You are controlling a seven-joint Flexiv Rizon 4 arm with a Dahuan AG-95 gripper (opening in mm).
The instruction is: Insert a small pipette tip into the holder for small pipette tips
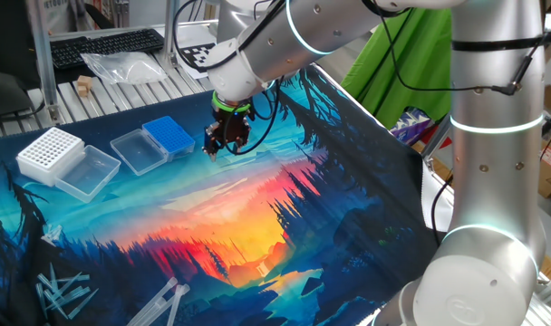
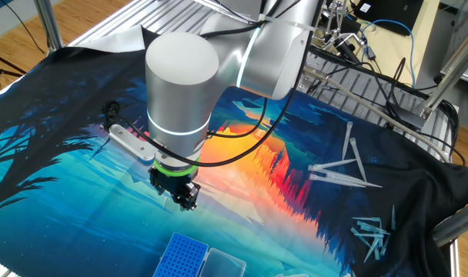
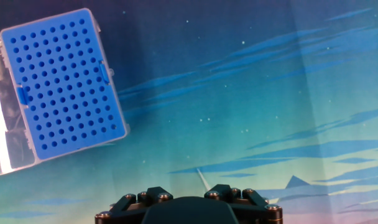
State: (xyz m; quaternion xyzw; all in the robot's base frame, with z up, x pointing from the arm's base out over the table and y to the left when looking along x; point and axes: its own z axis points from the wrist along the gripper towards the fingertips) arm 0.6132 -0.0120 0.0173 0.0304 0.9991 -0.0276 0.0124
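The blue holder for small pipette tips [image 1: 169,136] stands on the mat at the back left, its clear lid [image 1: 138,149] open flat beside it. It also shows in the other fixed view [image 2: 180,258] and fills the upper left of the hand view [image 3: 64,84]. My gripper [image 1: 223,145] hangs just right of the holder and above the mat [image 2: 184,196]. In the hand view only the gripper's [image 3: 189,194] knuckles show. A thin clear small pipette tip [image 3: 202,177] lies on the mat below my open, empty gripper, to the right of the holder.
A larger white rack [image 1: 51,152] with its open clear lid [image 1: 87,172] stands left of the blue holder. Loose pipette tips lie at the mat's near left corner [image 1: 62,294] and show in the other fixed view [image 2: 342,165]. A plastic bag [image 1: 126,65] and a keyboard [image 1: 103,45] lie behind.
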